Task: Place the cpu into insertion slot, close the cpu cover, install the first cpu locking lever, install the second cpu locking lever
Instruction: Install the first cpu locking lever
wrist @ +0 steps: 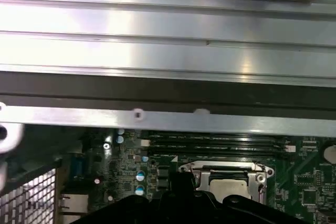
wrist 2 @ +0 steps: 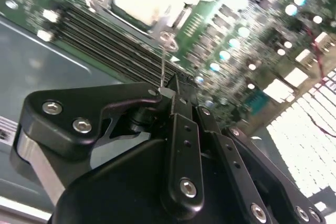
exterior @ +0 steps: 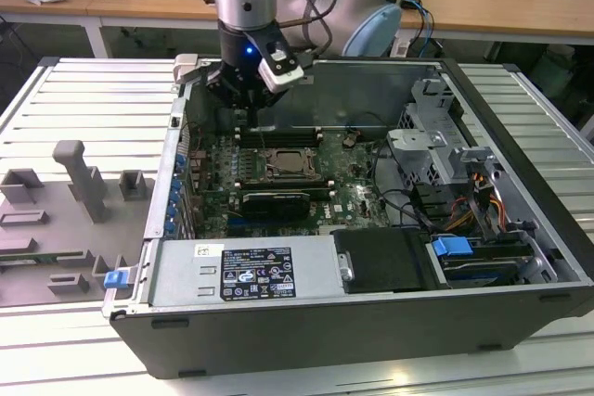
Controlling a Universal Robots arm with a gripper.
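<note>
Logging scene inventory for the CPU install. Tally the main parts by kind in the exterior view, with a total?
computer case: 1
motherboard: 1
insertion slot: 1
power supply: 1
gripper: 1
Total: 5

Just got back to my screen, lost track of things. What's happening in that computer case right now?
The arm's gripper hangs inside the open computer case, above the motherboard near the back wall, just beyond the memory slots. The chip already lies in its socket, with the metal cover down around it. In the second wrist view, a thin wire lever stands up right at the gripper's tip.
</note>
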